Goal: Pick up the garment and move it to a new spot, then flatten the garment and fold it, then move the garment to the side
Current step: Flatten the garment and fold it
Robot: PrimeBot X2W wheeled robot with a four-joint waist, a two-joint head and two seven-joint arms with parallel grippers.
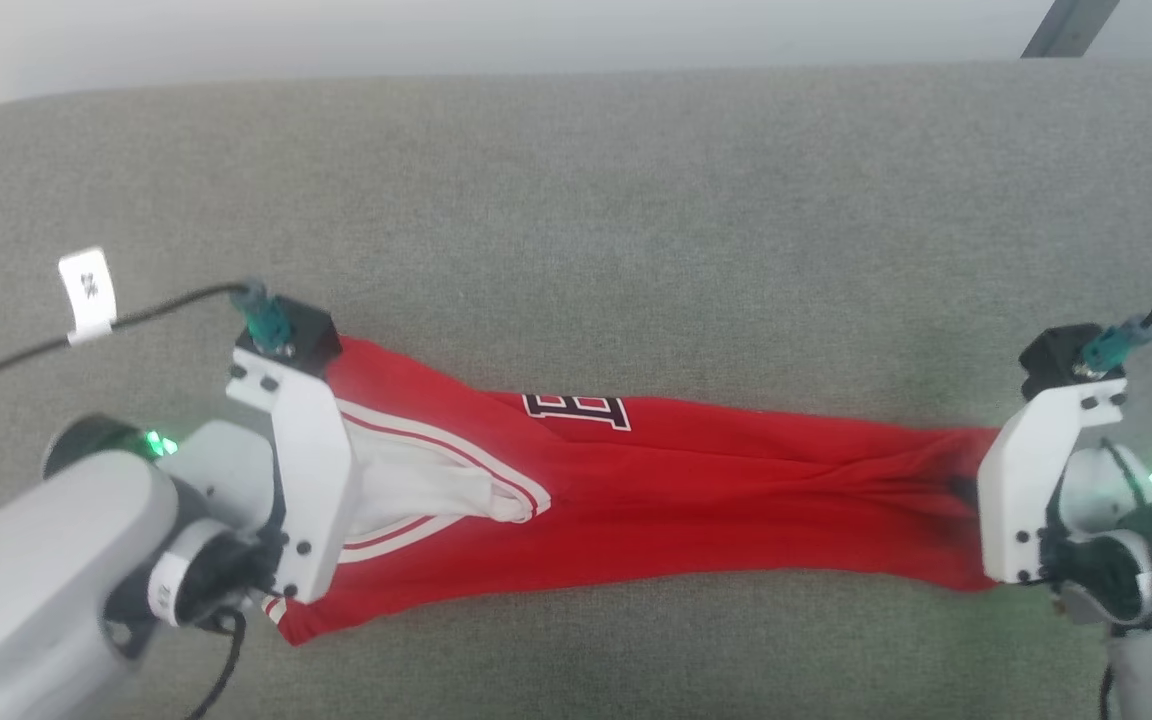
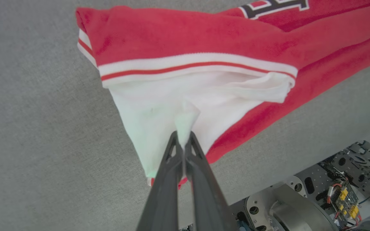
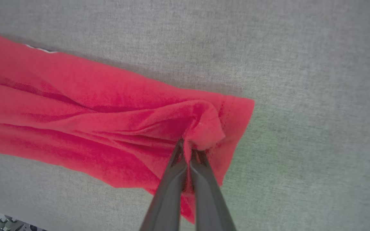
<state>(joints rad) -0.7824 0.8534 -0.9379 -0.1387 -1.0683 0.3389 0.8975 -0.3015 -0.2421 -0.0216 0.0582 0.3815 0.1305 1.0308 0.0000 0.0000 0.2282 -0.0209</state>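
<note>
garment (image 1: 696, 480) | red, white sleeve | stretched taut sideways, bunched

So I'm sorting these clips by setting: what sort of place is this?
Probably a robotics lab bench, not a home: a grey fabric-covered table, a tagged cable, and bare circuit boards below its edge.

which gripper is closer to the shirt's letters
Left. The left gripper pinches the white sleeve near the letters; the right gripper pinches the far hem of the shirt.
</note>
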